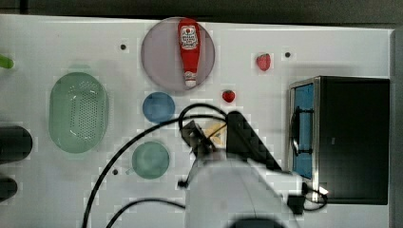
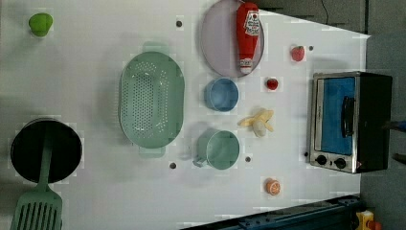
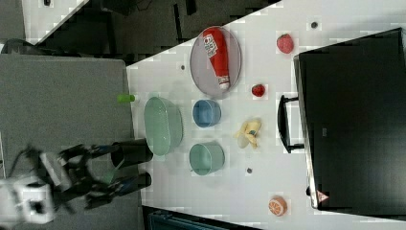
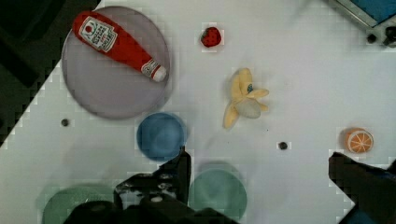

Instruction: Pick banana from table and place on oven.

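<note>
The banana (image 2: 259, 122) lies on the white bench (image 2: 95, 191) a little right of centre in the left view, between the blue bowl (image 2: 221, 94) above-left of it, the green cup (image 2: 221, 149) below-left, and the oven (image 2: 351, 120) at the right edge. It touches none of them. In the wrist view it sits near the middle of the frame, peel flaps splayed to both sides around a pale core, with a strawberry (image 4: 210, 36) above it and an orange slice (image 4: 359, 140) toward the lower right.

The end effector (image 4: 259, 165) stands wide, holding nothing; its two dark fingers show at the lower part of the wrist view, one by the blue bowl and one at the lower right corner. It hangs well above the bench.

The banana looks like a small toy, so it should be light and probably a bit soft or hollow (the flaps likely flex if pinched). The sounder hold is across the thick middle, where core and peel bunch together, with the fingers closing across the narrow width. Taking a single flap risks it bending and slipping out. Its smooth skin may be slippery, so a centred, firm close seems wise before lifting toward the oven's black top (image 3: 354, 120).
</note>
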{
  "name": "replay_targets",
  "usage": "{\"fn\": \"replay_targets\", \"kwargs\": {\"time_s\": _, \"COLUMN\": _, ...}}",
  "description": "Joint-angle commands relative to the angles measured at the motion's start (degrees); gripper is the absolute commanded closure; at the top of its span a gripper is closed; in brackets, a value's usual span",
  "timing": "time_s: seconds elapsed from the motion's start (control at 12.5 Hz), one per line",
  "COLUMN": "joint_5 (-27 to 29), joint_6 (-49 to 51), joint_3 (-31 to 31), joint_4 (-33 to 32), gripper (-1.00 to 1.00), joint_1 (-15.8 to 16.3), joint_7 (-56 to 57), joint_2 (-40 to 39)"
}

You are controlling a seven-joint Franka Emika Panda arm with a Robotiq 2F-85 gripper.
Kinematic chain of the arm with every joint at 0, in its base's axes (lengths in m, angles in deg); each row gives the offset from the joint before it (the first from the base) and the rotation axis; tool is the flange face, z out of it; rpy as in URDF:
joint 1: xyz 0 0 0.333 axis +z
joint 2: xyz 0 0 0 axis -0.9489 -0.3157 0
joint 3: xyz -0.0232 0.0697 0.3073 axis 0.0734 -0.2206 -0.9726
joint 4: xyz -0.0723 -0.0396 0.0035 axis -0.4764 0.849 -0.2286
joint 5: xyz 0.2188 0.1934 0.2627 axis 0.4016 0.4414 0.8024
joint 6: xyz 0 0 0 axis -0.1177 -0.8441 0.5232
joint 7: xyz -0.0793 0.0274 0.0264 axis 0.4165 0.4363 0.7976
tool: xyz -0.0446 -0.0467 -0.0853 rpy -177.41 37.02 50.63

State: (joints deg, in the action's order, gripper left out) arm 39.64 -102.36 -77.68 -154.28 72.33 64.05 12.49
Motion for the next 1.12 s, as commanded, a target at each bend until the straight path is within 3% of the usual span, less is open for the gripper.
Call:
{"fn": "replay_targets", "kwargs": {"time_s": 0.08, "joint_5": -0.6, "joint_6": -7.3, "joint_3": 0.3, "joint_4": -7.6, "gripper": -1.0, "joint_1": -1.3, "joint_7": -1.9, "joint_2": -7.8}}
{"fn": "replay_targets", "kwargs": {"time_s": 0.48, "joint_5": -0.6, "joint_6": -28.5, "joint_3": 0.4, "joint_4": -16.1, "gripper": -1.0, "joint_1": -1.4, "joint_7": -1.9, "joint_2": -19.9}}
{"fn": "replay_targets", "kwargs": {"time_s": 1.12, "joint_5": -0.5, "joint_6": -49.1, "joint_3": 0.4, "joint_4": -18.4, "gripper": -1.0, "joint_1": -1.4, "joint_7": -1.9, "joint_2": -41.7}}
